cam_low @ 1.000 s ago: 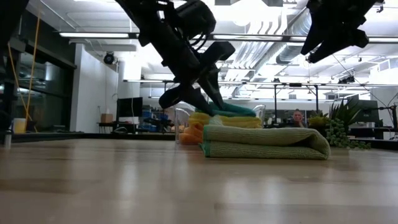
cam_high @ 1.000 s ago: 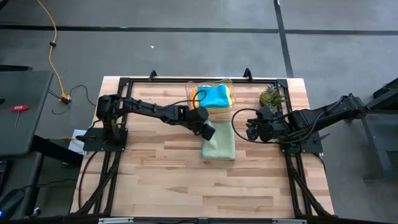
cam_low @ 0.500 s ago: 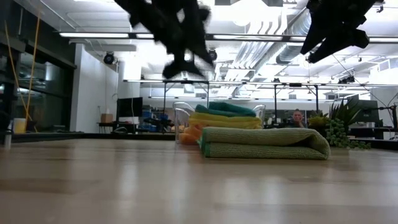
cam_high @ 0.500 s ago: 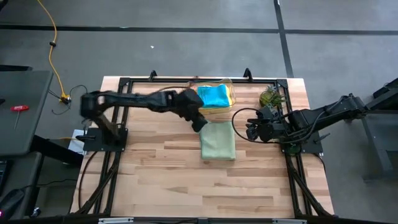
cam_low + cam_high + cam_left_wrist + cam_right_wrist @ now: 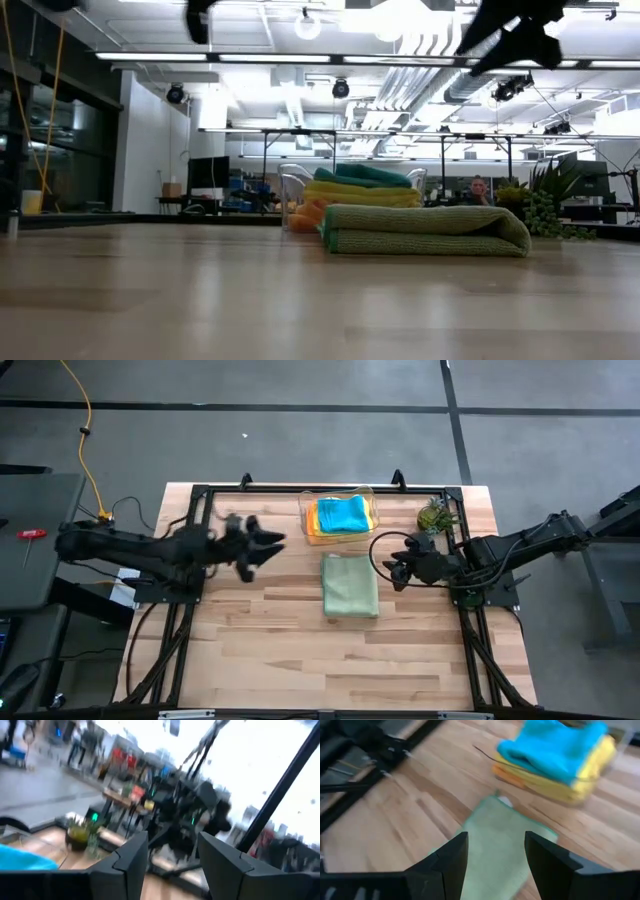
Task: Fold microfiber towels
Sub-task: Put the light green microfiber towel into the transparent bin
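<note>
The left tool (image 5: 262,546) hangs released and empty above the tabletop (image 5: 260,630), its arm raised high. At centre lies the folded light green towel (image 5: 351,585), just in front of the stacked teal, yellow and orange towels (image 5: 344,517). The right tool (image 5: 396,568) hovers beside it, released, empty.

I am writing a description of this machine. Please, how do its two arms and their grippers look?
Both arms are dark, almost black, built of slim jointed segments. The left gripper and right gripper each end in two flat, angular dark fingers. A thin black cable loops beside the right arm's wrist. I see no markings.
</note>
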Tool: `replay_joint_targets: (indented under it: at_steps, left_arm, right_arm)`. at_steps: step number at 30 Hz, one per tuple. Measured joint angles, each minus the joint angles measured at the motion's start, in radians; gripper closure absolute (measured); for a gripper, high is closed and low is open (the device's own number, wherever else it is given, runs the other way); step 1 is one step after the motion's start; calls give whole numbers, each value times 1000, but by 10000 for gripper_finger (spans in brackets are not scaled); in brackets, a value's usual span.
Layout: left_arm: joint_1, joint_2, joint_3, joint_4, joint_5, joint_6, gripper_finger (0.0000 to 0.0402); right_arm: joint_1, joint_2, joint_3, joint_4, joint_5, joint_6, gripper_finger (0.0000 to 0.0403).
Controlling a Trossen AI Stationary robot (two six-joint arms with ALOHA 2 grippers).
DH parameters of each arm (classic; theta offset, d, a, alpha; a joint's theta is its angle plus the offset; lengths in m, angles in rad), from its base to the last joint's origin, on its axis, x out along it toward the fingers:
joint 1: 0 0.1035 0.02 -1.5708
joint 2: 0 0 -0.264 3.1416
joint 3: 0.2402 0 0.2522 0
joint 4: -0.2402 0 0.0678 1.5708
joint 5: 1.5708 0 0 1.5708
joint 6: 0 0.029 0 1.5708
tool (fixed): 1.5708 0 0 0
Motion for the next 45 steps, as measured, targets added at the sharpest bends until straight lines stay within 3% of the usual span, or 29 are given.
replay_joint_targets:
  at_steps: [5,10,12,14,16,21,30,39,45]
  left_arm:
    - [-121,-187,-120,27,-146,41,241]
    - [-162,-290,-132,22,-170,176,241]
    - [-163,-317,-132,21,-169,203,241]
    - [-163,-335,-132,22,-169,216,241]
    - [-163,-348,-132,22,-168,217,241]
    - [-163,-351,-132,21,-167,217,241]
    - [-163,-350,-132,-29,-173,191,238]
    - [-162,-350,-132,-33,-179,191,228]
    - [-162,-350,-132,-50,-203,191,226]
  right_arm:
    - [-1,0,0,109,10,-100,215]
    - [-7,0,0,119,25,-57,215]
    - [-24,0,0,139,-35,-13,215]
    - [-62,7,0,140,-158,25,215]
    - [-99,37,1,124,-268,54,215]
    - [-174,171,1,30,-353,152,215]
    - [-229,423,1,47,-387,129,197]
    - [-238,509,1,52,-397,179,111]
    - [-278,567,1,51,-416,312,101]
